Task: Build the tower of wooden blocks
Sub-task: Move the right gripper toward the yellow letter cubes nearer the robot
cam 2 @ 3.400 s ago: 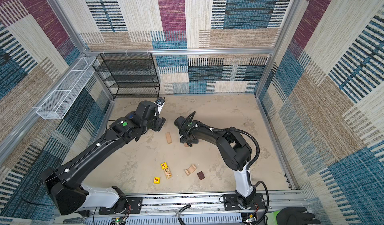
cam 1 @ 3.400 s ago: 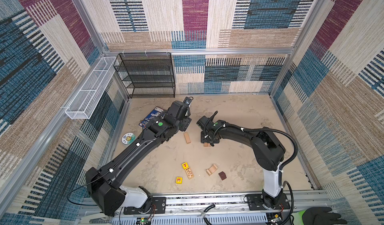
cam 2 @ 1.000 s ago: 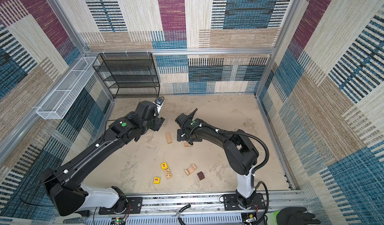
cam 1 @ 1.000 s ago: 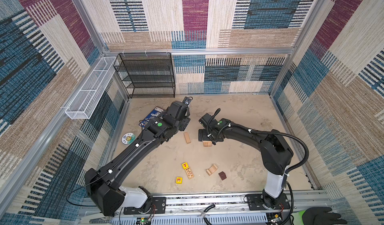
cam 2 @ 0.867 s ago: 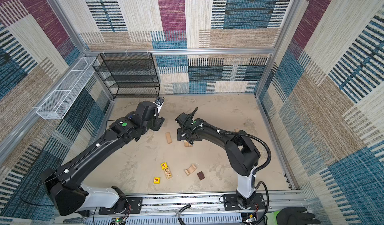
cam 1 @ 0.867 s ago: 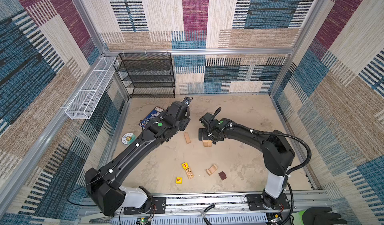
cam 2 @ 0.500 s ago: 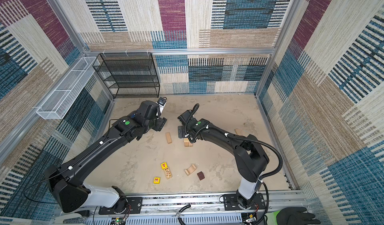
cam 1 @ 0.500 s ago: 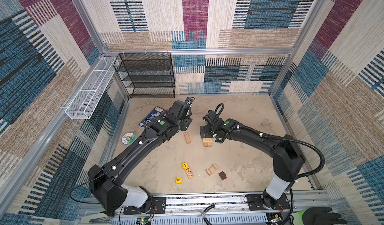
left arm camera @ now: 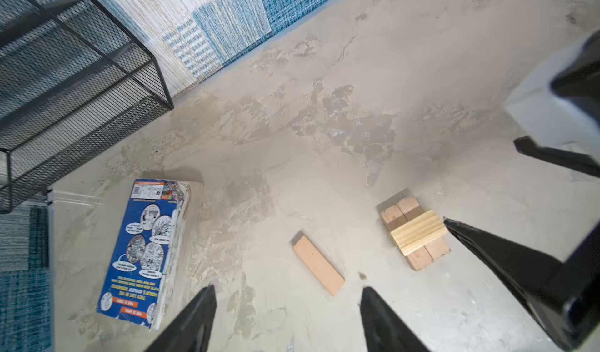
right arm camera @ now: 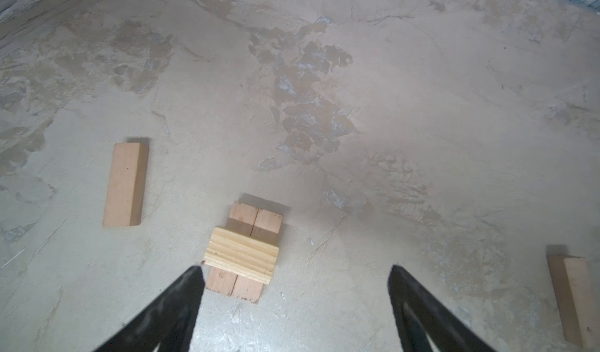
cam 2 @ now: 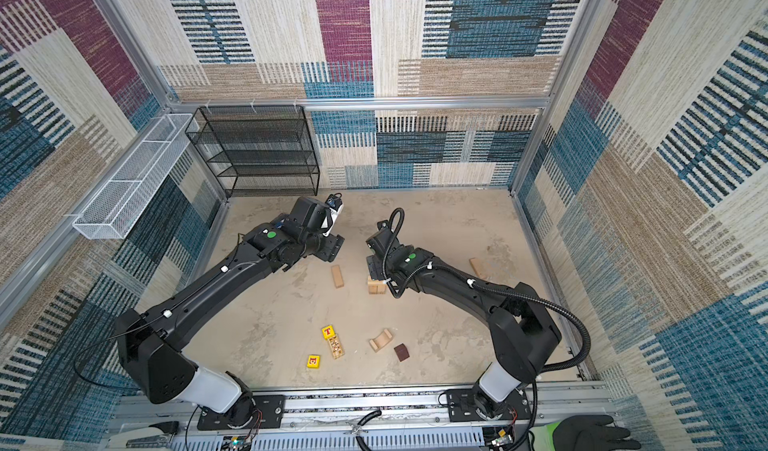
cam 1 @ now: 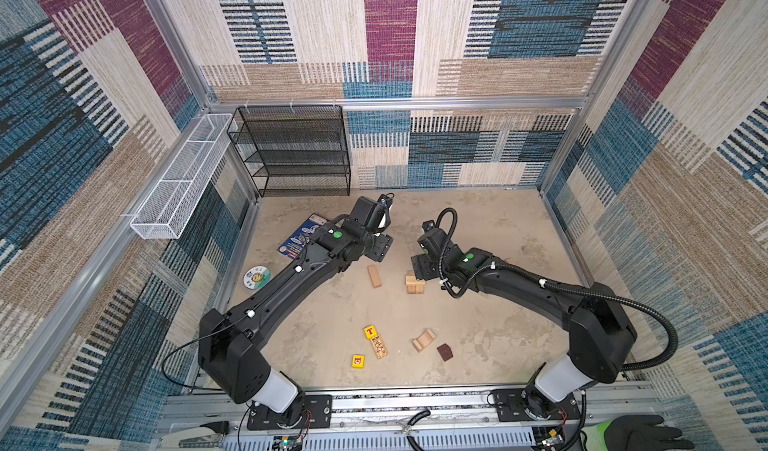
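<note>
A low stack point(cam 1: 415, 283) point(right arm camera: 243, 251) stands mid-floor: two wood bars side by side with a pale grooved block laid across them. My right gripper point(right arm camera: 295, 267) hovers open and empty just above it, the stack beside one fingertip point(right arm camera: 191, 279). My left gripper point(left arm camera: 287, 290) is open and empty above a loose wood bar point(left arm camera: 318, 269) point(cam 1: 374, 276) lying left of the stack. Another bar point(right arm camera: 573, 298) point(cam 2: 478, 268) lies to the right. Near the front lie two yellow cubes point(cam 1: 370, 331) point(cam 1: 358, 361), a printed bar point(cam 1: 379, 346), an arch point(cam 1: 424, 340) and a dark brown cube point(cam 1: 444, 352).
A blue printed packet point(cam 1: 303, 237) point(left arm camera: 146, 253) and a round white disc point(cam 1: 257, 277) lie at the left. A black mesh shelf point(cam 1: 295, 149) stands at the back left, with a white wire basket point(cam 1: 178, 178) on the left wall. A gloved hand point(cam 1: 640, 432) shows at the front right.
My right gripper has lifted up and back off the stack, leaving the pale block lying across the two bars. The left arm has shifted slightly toward the back.
</note>
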